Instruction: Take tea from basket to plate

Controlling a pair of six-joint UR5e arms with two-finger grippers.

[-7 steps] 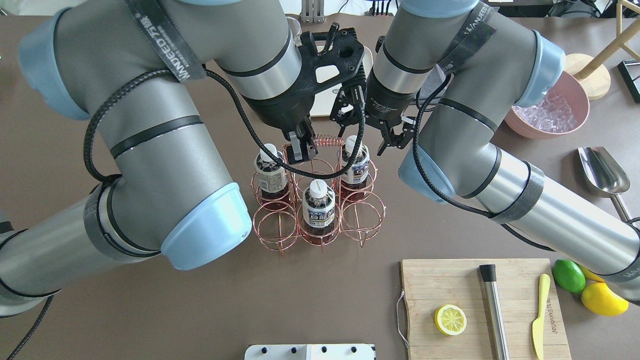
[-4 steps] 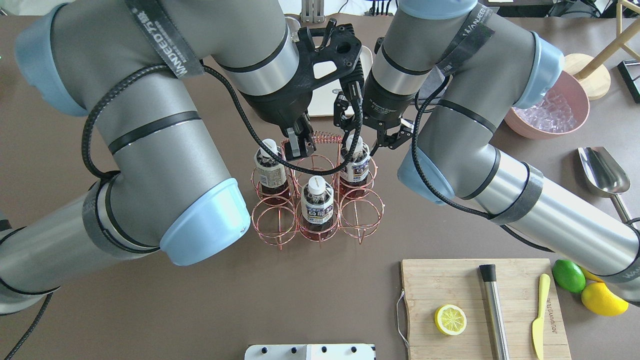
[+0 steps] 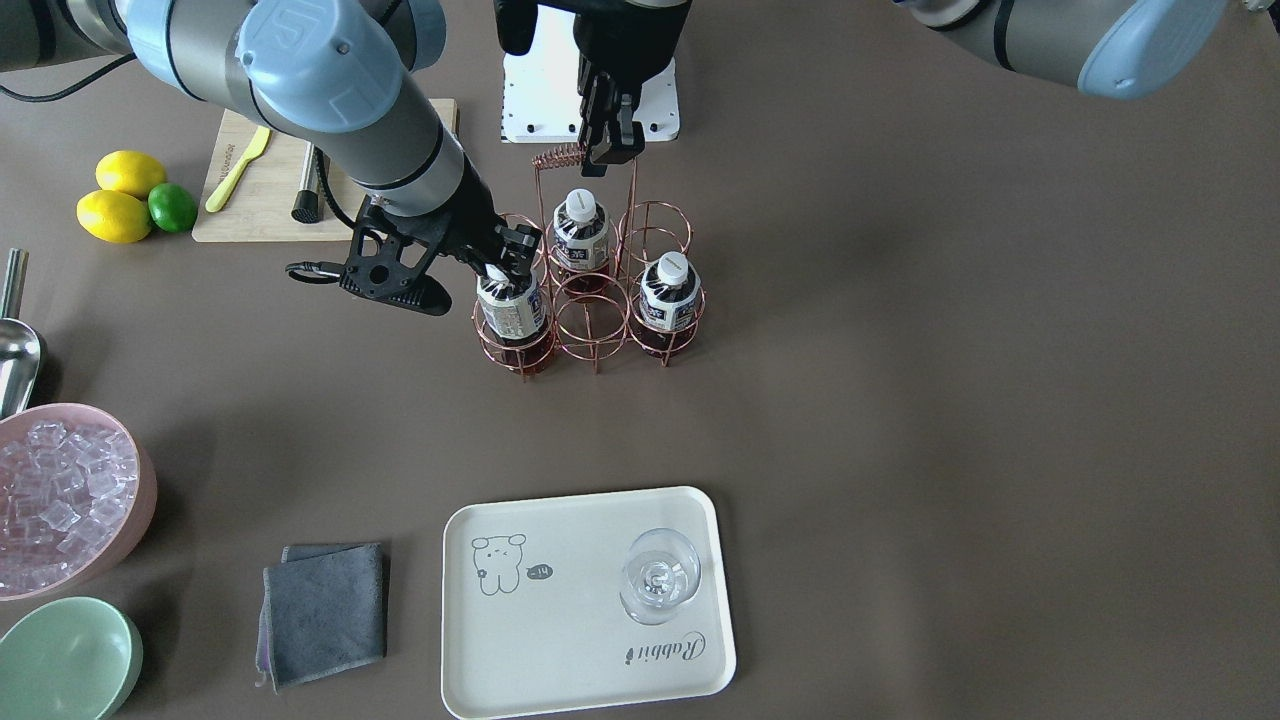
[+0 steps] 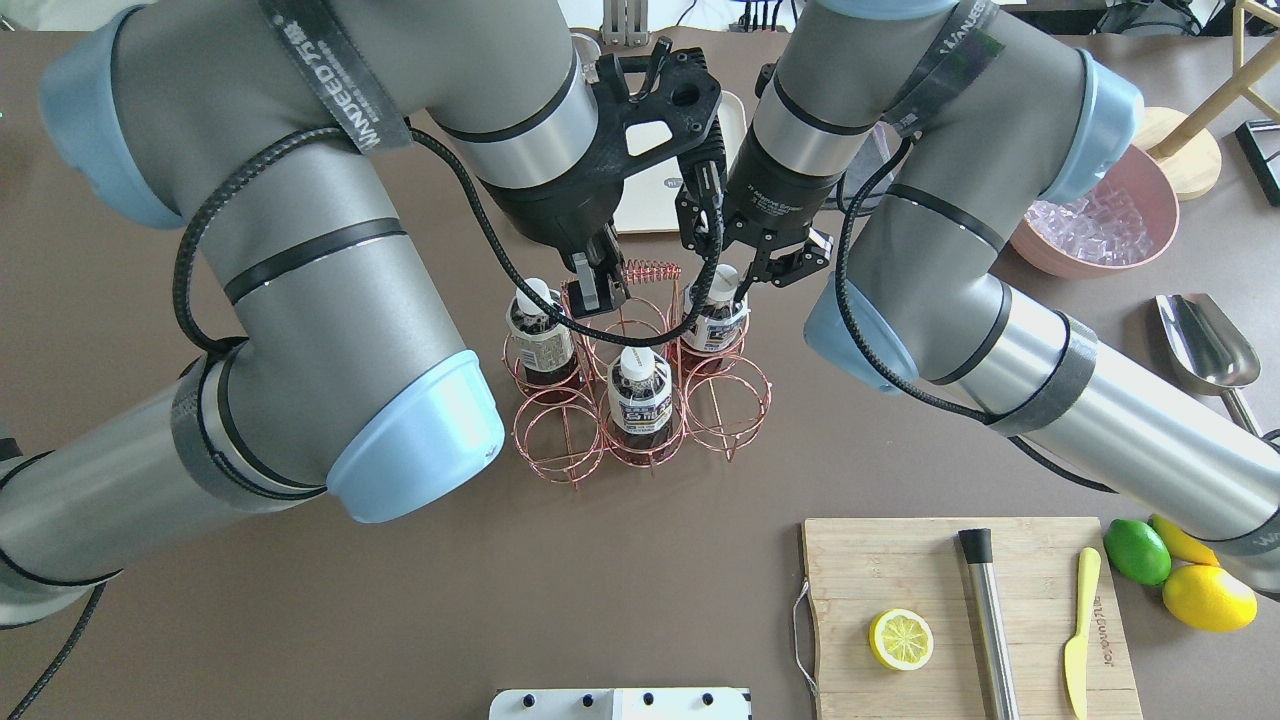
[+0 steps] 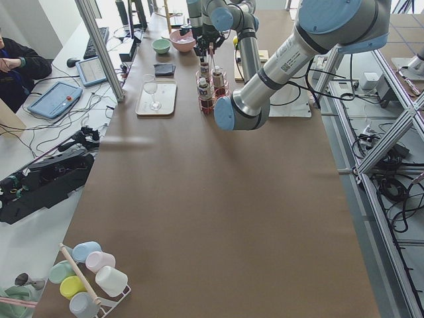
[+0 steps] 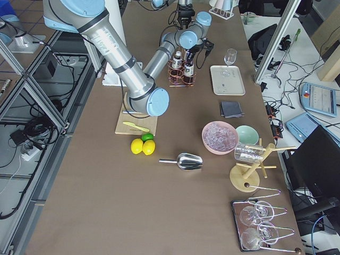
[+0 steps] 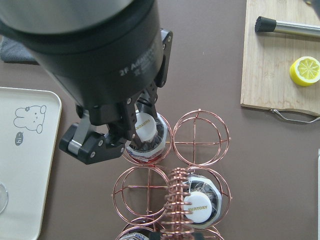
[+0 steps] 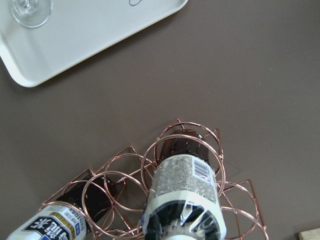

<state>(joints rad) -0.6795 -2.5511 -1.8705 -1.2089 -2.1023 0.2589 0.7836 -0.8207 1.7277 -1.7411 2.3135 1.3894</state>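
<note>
- In the front-facing view, the right gripper (image 3: 497, 268) sits at the top of the tea (image 3: 510, 312). Its jaws are apart, one on each side of the white cap, and are pressed onto it.
- The tea stands upright in the basket (image 3: 590, 322), in the ring cell at 8 o'clock from the basket's middle.
- A second bottle (image 3: 581, 235) stands in the cell at 12 o'clock, and a third bottle (image 3: 668, 298) in the cell at 4 o'clock.
- The left gripper (image 3: 610, 148) is clamped on the coiled handle (image 3: 558, 156), high over the basket's 12 o'clock side.
- The plate (image 3: 570, 640) lies flat on the table at 6 o'clock from the basket, well apart from it.
- A clear glass (image 3: 658, 580) stands on the plate toward its 3 o'clock edge.
- A grey cloth (image 3: 322, 612) lies just beside the plate at its 9 o'clock.
</note>
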